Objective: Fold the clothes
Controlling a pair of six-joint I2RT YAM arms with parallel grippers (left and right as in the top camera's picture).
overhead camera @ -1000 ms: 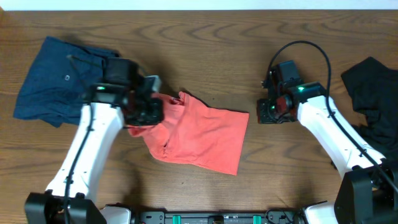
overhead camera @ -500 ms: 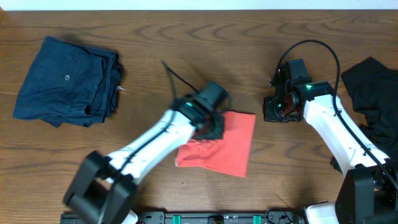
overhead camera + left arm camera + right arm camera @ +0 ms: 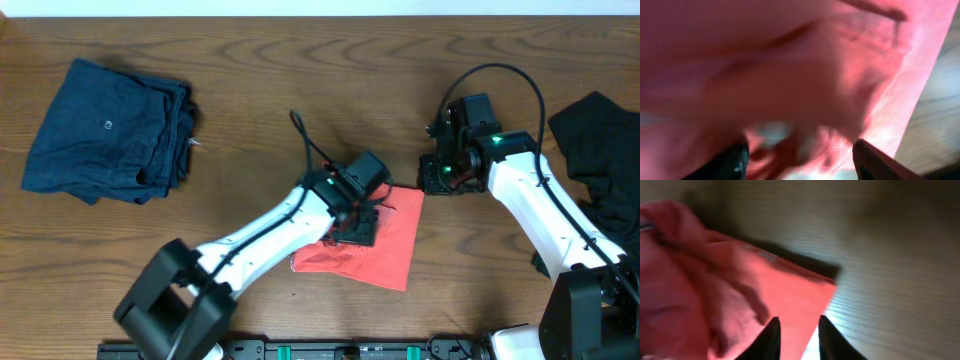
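The coral-red T-shirt (image 3: 392, 250) lies folded in the middle of the table (image 3: 300, 60). My left gripper (image 3: 804, 157) sits over it, jaws apart, probably to drop the fold flat. My right gripper (image 3: 797, 332), narrowly parted and empty, hovers just beside its corner.

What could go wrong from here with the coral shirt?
1. The left claw sits open right on the folded coral T-shirt, with cloth crowding its fingers. Lifting away might snag a layer and undo the fold.
2. The right claw, jaws slightly apart, hangs beside the shirt's upper right corner and could catch it.
3. The right arm lies next to the crumpled black garment, so a swing might drag it.
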